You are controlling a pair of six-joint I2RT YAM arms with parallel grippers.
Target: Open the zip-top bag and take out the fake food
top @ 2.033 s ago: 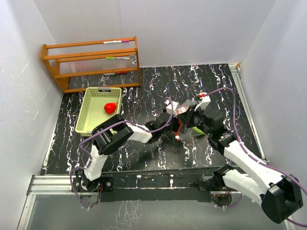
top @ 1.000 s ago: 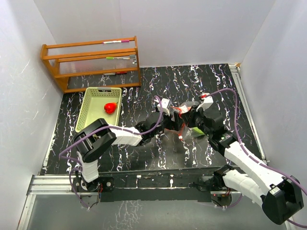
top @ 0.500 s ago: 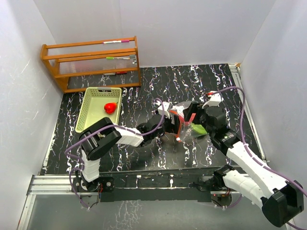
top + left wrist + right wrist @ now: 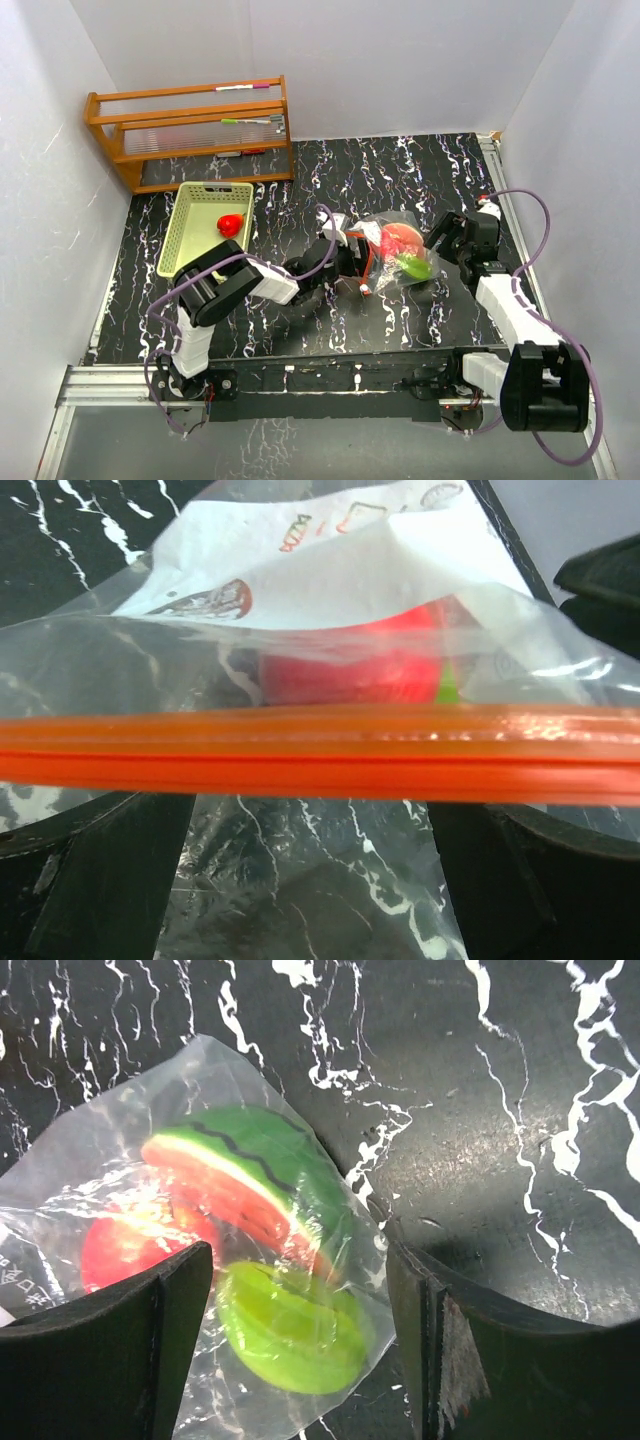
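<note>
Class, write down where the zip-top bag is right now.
In the top external view the zip-top bag lies on the table, right of centre, between the left gripper at its red zip edge and the right gripper on its other side.

The zip-top bag (image 4: 392, 248) lies on the table (image 4: 300, 190) right of the middle, between the left gripper (image 4: 356, 262) and the right gripper (image 4: 441, 240), with the fake food (image 4: 403, 245) inside it. The basket (image 4: 190, 255) stands well apart to the left with one toy fruit (image 4: 231, 224) in it. The rack (image 4: 190, 125) is behind the basket, at the back wall.
</note>
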